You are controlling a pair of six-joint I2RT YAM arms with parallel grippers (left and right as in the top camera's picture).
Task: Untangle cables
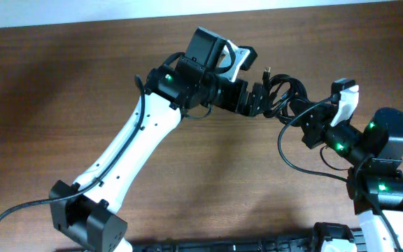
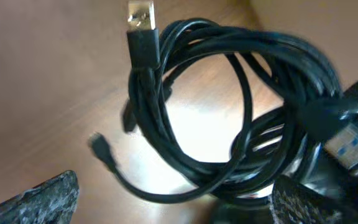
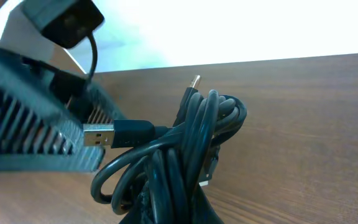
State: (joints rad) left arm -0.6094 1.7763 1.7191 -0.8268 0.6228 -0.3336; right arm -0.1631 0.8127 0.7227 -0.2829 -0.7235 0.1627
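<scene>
Separation of strands has not begun: the cables (image 1: 283,93) are seen as one tight black coil, with a flat metal-tipped plug (image 2: 140,17) sticking out of it and a smaller plug (image 2: 101,148) dangling just beside it. The coil is pinched at one side by the right hand (image 1: 306,117), which is fully closed on it; the coil is held up clear of the surface (image 1: 61,84). On the opposite side of the coil the left hand (image 1: 263,100) is held with fingers (image 2: 42,199) spread wide and nothing between them. A loose end, probably the flat plug, is judged the part to be taken next and drawn out of the coil.
</scene>
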